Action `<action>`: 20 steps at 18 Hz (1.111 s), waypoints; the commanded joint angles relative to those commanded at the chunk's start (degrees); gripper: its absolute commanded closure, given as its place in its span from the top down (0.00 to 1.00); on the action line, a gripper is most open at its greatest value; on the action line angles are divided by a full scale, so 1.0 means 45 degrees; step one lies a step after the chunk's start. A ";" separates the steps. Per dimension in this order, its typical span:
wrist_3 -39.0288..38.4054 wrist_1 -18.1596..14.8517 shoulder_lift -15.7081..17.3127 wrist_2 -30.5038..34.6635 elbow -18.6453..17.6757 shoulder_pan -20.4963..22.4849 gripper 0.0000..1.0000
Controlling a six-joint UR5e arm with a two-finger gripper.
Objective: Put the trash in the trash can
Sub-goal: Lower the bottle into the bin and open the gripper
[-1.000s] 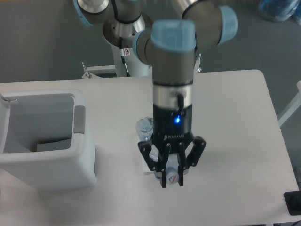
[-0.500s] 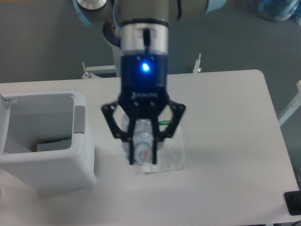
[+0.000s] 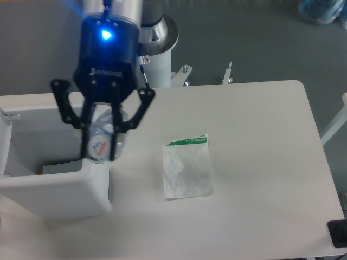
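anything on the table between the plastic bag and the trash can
Nothing: in the camera view the table is bare between the plastic bag and the trash can. The hand holds the bottle above the can's right wall.

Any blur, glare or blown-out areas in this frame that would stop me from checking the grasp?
Fixed camera view: the pincer and the crushed bottle it grips are slightly soft but readable; the blue status light on the wrist blooms into glare; the white trash can and white table are bright and low in contrast; the plastic bag lies sharp, its green strip legible as a strip only.
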 joint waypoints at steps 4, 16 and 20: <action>-0.0020 0.0000 -0.0233 0.0000 -0.0275 -0.0823 0.32; -0.0039 0.0000 -0.1035 0.0020 -0.0879 -0.1995 0.38; 0.0058 0.0000 -0.0957 0.0039 -0.1056 -0.2073 0.81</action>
